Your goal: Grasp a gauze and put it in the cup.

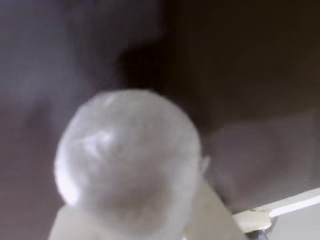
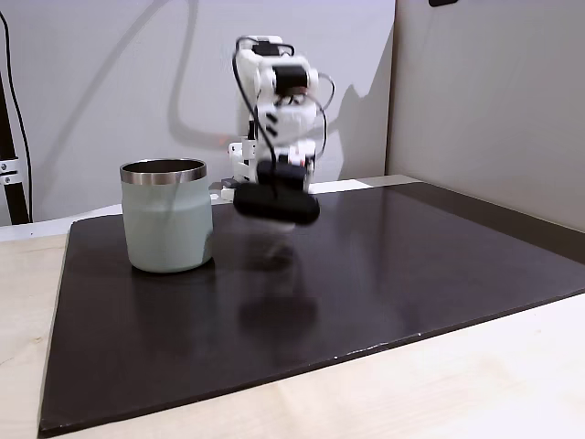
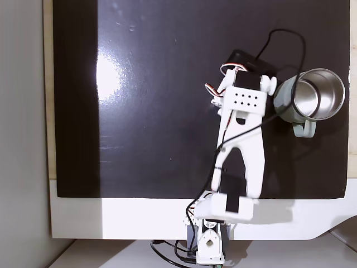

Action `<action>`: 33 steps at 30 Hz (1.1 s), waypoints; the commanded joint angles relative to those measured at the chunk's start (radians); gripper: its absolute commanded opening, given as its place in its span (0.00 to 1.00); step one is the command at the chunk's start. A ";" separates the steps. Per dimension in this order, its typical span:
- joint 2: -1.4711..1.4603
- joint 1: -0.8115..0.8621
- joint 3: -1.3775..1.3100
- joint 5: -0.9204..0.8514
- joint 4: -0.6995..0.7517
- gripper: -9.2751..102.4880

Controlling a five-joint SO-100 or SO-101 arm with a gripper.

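Observation:
A white gauze point(image 1: 127, 150) roll shows end-on and blurred, close to the lens in the wrist view, with pale fingers point(image 1: 212, 215) at its lower sides. My gripper point(image 2: 274, 241) is a motion-blurred smear under the black camera block, hanging above the dark mat a little right of the cup point(image 2: 166, 224). That cup is sage green with a steel rim and stands upright. From above, the cup point(image 3: 283, 101) stands just right of the arm's head point(image 3: 242, 100), which covers the gripper. The gripper appears shut on the gauze.
A glossy dark mat point(image 2: 411, 274) covers the pale wooden table point(image 2: 457, 384). The arm's base point(image 3: 209, 245) stands at the mat's edge. A grey wall panel point(image 2: 494, 101) rises behind the right side. Cables loop around the arm.

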 commanded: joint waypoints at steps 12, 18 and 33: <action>0.367 0.029 -0.330 0.109 0.255 0.08; 0.408 0.150 -0.402 0.091 0.258 0.08; 0.089 0.502 -0.729 -0.037 0.256 0.08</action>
